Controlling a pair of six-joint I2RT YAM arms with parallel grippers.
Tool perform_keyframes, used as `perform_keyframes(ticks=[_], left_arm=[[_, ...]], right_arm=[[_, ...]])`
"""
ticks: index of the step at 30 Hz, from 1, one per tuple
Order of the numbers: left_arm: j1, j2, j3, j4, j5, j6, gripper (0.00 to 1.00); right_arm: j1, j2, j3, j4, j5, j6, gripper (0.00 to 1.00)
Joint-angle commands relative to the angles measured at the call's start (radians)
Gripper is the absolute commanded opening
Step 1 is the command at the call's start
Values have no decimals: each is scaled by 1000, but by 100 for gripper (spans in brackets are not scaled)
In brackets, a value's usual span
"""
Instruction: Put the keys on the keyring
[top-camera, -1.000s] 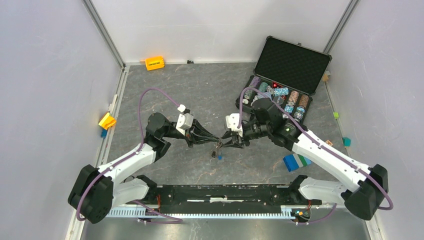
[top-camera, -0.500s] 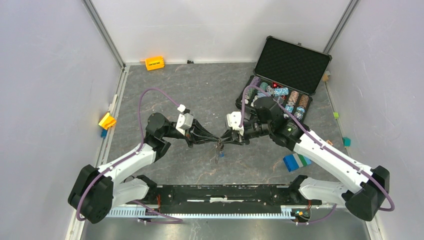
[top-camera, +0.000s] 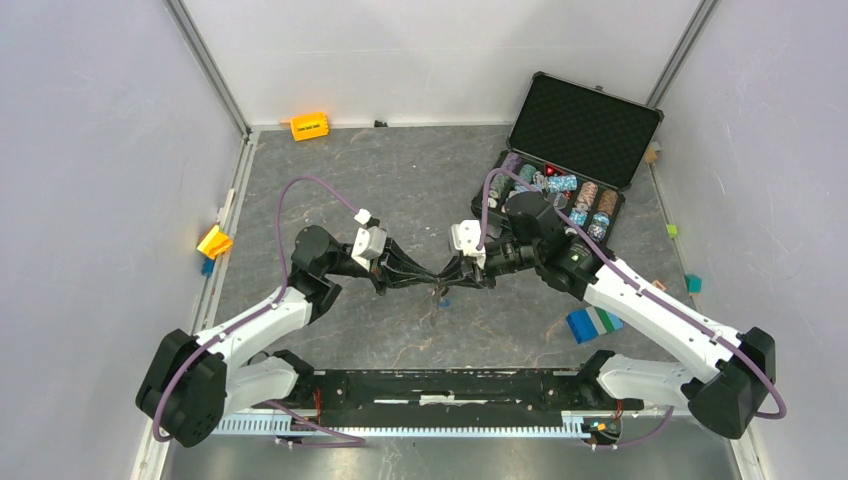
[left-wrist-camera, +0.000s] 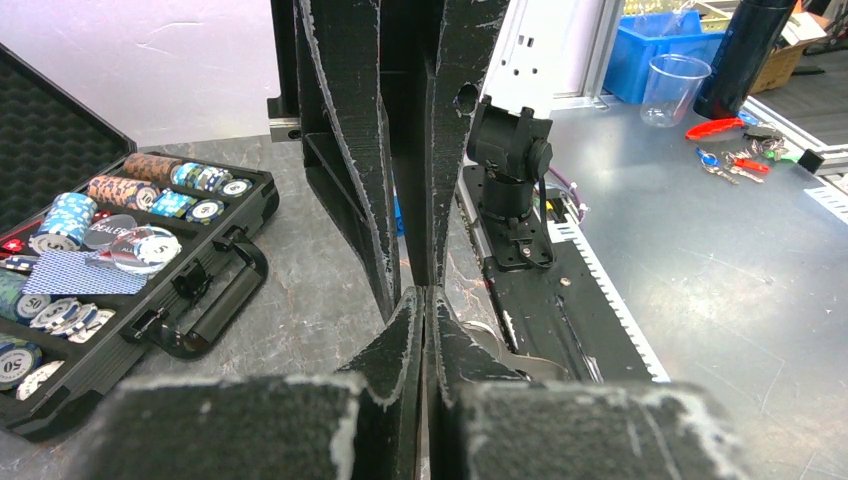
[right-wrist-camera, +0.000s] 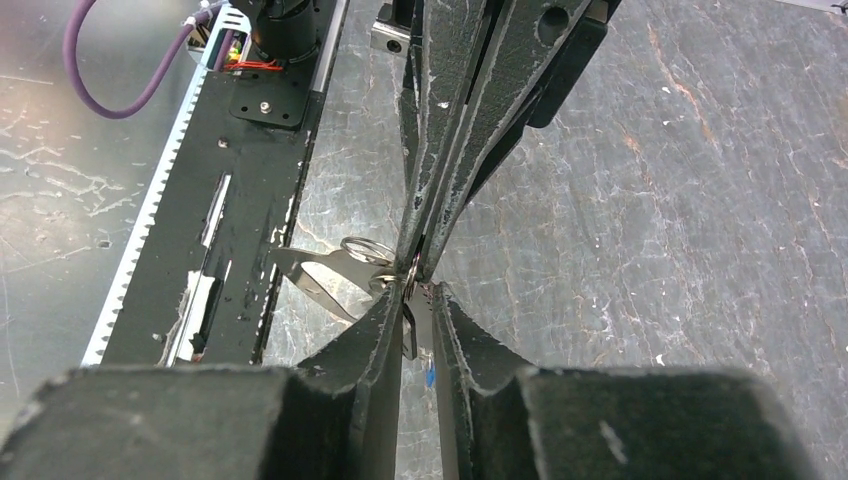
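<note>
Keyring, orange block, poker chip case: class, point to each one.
keyring (right-wrist-camera: 325, 281), right wrist view, flat metal plate.
orange block (top-camera: 309, 126), top external view, top face.
poker chip case (top-camera: 585, 128), top external view, open lid's foam.

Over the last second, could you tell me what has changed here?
The right hand rose a little, its jaws narrowing, and the dangling blue key followed. The left hand stayed shut on the keyring, unmoved.
</note>
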Motion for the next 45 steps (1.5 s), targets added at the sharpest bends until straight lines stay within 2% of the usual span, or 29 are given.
perform_keyframes(ticks=[1,19,22,25,28,30,32,36,38,41,45], left_arm=[[1,-4,0,47,-6,-10,2],[3,-5,-3,49,-11,-12,2],[3,-5,-4,49,-12,-12,2],[3,-6,-7,47,-12,-10,2],[3,-11,-4,9,-12,23,2],[3,-17,11,-65,-3,83,2],[3,-25,43,-211,-2,183,5],[3,-22,193,-661,-36,468,27],[3,-21,247,-825,-68,584,35],[3,-20,286,-926,-112,666,43],[2,-22,287,-937,-138,685,48]], right_arm=[[2,-2,-2,48,-23,17,21],[3,2,-32,81,-35,34,16],[3,2,-33,84,-38,35,11],[3,-5,-30,78,-34,26,0],[3,-17,-9,48,9,7,0],[4,-16,21,2,57,-14,0],[11,-10,61,-57,121,-35,0],[52,16,123,-157,248,-74,0],[74,39,159,-210,312,-85,0],[96,72,204,-268,383,-91,0],[121,105,236,-301,438,-86,0]])
